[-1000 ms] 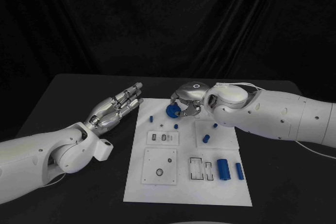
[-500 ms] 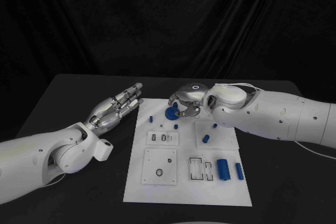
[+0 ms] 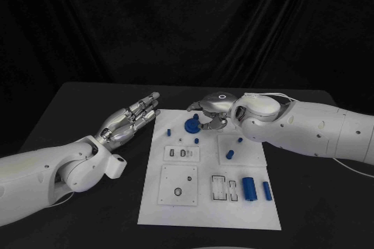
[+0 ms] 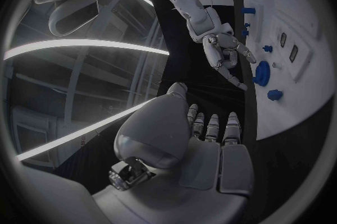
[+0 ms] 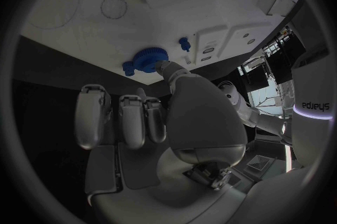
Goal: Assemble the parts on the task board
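The robot's right hand (image 3: 212,109) hangs over the far end of the white task board (image 3: 204,216), its fingers curled downward toward a blue gear (image 3: 191,125) that lies flat on the board there. From the right wrist view the gear (image 5: 145,60) sits just beyond one fingertip, which seems to touch or nearly touch its toothed rim; whether the hand holds it cannot be told, and the other fingers (image 5: 130,120) are bent, one a little apart from the other two, with nothing in them. The gear lies below the hand and toward the robot's left. The left hand (image 3: 128,119) rests off the board's left edge, fingers extended and slightly spread, empty, farther from the gear than the right. Other blue parts (image 3: 248,188) lie nearer the robot.
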Robot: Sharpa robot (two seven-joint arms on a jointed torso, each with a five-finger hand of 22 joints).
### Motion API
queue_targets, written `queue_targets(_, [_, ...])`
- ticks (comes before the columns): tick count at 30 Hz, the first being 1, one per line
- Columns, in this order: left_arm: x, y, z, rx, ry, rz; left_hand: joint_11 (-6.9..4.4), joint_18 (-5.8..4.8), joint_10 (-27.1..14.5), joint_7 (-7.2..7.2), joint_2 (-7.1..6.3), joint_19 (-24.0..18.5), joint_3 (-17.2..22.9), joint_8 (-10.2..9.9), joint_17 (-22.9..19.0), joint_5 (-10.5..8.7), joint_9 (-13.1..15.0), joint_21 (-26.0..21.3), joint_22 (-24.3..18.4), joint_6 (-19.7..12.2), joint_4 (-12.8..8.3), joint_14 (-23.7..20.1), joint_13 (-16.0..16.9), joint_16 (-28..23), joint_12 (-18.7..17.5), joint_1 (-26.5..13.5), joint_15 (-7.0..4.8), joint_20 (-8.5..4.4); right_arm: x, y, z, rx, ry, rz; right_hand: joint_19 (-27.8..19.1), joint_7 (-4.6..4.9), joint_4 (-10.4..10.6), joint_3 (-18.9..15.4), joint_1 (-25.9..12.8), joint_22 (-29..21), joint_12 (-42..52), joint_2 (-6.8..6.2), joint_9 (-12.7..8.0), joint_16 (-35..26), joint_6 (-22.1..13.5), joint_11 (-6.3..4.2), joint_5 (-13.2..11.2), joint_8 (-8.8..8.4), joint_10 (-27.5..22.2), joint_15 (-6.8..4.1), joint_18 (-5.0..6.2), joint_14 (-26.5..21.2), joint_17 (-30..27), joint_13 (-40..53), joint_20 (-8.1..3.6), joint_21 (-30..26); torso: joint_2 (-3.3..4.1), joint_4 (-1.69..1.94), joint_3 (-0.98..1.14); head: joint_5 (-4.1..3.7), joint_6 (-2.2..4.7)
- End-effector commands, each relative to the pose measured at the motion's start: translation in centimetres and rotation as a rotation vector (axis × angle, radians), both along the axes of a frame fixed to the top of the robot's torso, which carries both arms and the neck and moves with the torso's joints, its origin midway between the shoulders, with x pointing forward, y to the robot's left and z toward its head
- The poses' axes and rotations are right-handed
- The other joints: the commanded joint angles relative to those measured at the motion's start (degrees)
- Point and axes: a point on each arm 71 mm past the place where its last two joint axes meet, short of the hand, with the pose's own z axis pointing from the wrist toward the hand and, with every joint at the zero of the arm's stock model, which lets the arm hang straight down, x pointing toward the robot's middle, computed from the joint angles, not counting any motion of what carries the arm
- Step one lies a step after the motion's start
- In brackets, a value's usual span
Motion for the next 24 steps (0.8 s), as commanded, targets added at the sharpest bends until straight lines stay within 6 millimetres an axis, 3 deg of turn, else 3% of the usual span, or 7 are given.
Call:
queue_targets(1, [-0.1, 0.0, 0.1, -0.007, -0.009, -0.012, 0.49, 0.51, 0.03, 0.46, -0.01, -0.06, 0.27, 0.12, -0.08, 0.23, 0.06, 0.31, 0.08, -0.01, 0.05, -0.13, -0.06, -0.21, -0.16, 0.64, 0.41, 0.36, -0.5, -0.8, 1.1, 0.089, -0.092, 0.032, 0.59, 0.12, 0.29, -0.32, -0.95, 6.58, 0.15, 0.33, 1.14, 0.44, 5.65, -0.39, -0.85, 1.42, 5.85, -0.55, 0.46, 5.43, 13.26, 15.06, -0.59, 0.58, 0.02, 0.02, 0.01, 0.14, 0.27])
queue_targets(4, [-0.1, 0.2, 0.2, -0.006, -0.008, -0.009, 0.49, 0.51, 0.03, 0.46, -0.01, -0.06, 0.27, 0.12, -0.08, 0.23, 0.06, 0.31, 0.08, -0.01, 0.05, -0.13, -0.06, -0.21, -0.16, 0.64, 0.41, 0.36, -1.0, -2.0, 2.4, 0.144, -0.159, 0.052, 2.23, 0.44, 0.63, -0.67, -1.05, 8.53, 0.15, 0.61, 2.23, 1.80, 13.18, -0.19, -4.38, 3.97, 5.85, -0.42, -0.24, 5.88, 14.52, 15.06, -0.58, 2.92, 0.00, -0.02, 0.00, 0.18, 0.23])
queue_targets(5, [-0.1, 0.3, 0.2, -0.005, -0.008, -0.008, 0.52, 0.51, 0.04, 0.49, -0.01, -0.04, 0.30, 0.13, -0.08, 0.26, 0.06, 0.33, 0.09, 0.01, 0.04, -0.13, -0.06, -0.21, -0.16, 0.67, 0.42, 0.38, -1.2, -2.6, 3.0, 0.163, -0.185, 0.056, 3.47, 0.01, 1.06, -1.12, -1.12, 10.14, 0.15, 0.71, 2.66, 2.36, 17.25, -0.45, -8.14, 5.49, 5.85, -0.59, -0.80, 6.04, 15.04, 15.06, -0.66, 4.89, -0.04, -0.05, 0.01, 0.17, 0.18])
queue_targets(11, [-0.1, 0.4, 0.1, -0.003, -0.007, -0.004, 0.52, 0.51, 0.04, 0.49, -0.01, -0.04, 0.30, 0.13, -0.08, 0.26, 0.06, 0.33, 0.09, 0.01, 0.04, -0.13, -0.06, -0.21, -0.16, 0.67, 0.42, 0.38, -2.5, -6.2, 5.6, 0.200, -0.250, 0.008, 4.71, -0.54, 3.84, -4.04, -2.24, 11.93, 0.15, 0.04, 2.49, 0.53, 21.60, -1.00, -17.74, 5.44, 5.85, -1.13, -1.40, 5.62, 13.26, 15.06, -1.17, 6.98, -0.06, -0.11, 0.01, 0.13, 0.14])
queue_targets(16, [-0.1, 0.2, 0.1, -0.005, -0.007, -0.009, 0.53, 0.51, 0.07, 0.51, -0.03, -0.04, 0.32, 0.14, -0.08, 0.28, 0.07, 0.32, 0.09, 0.07, 0.03, -0.13, -0.05, -0.21, -0.15, 0.69, 0.43, 0.40, -3.7, -10.1, 6.3, 0.185, -0.232, -0.082, 4.70, -1.02, 8.41, -7.27, -3.14, 12.06, 0.15, -1.99, 2.31, -0.44, 22.26, -1.37, -19.39, 4.57, 5.85, -1.45, -1.40, 5.44, 12.20, 15.06, -1.43, 7.00, -0.05, -0.13, -0.02, 0.20, 0.12])
queue_targets(21, [-0.1, 0.2, 0.1, -0.005, -0.007, -0.010, 0.54, 0.51, 0.07, 0.52, -0.04, -0.05, 0.34, 0.14, -0.08, 0.29, 0.07, 0.32, 0.09, 0.06, 0.03, -0.13, -0.05, -0.21, -0.15, 0.71, 0.44, 0.41, -4.6, -13.1, 5.1, 0.166, -0.194, -0.143, 3.94, -3.96, 9.01, -9.19, -8.50, 11.28, 0.15, -3.39, 1.42, -2.81, 23.27, -3.58, -19.56, 3.31, 5.85, -3.64, -0.99, 4.91, 9.64, 15.06, -3.27, 5.70, 0.05, 0.09, -0.03, -0.13, 0.07])
queue_targets(24, [-0.1, 0.1, 0.1, -0.005, -0.007, -0.010, 0.54, 0.51, 0.07, 0.52, -0.04, -0.05, 0.34, 0.14, -0.08, 0.29, 0.07, 0.32, 0.09, 0.06, 0.03, -0.13, -0.05, -0.21, -0.15, 0.71, 0.44, 0.41, -4.9, -14.3, 4.0, 0.161, -0.177, -0.173, 3.17, -4.19, 9.02, -9.18, -9.19, 10.38, 0.15, -3.63, 0.78, -4.64, 23.61, -3.80, -19.45, 2.53, 5.85, -4.07, -0.61, 4.50, 7.71, 15.06, -3.82, 4.30, 0.04, -0.01, 0.02, -0.09, 0.03])
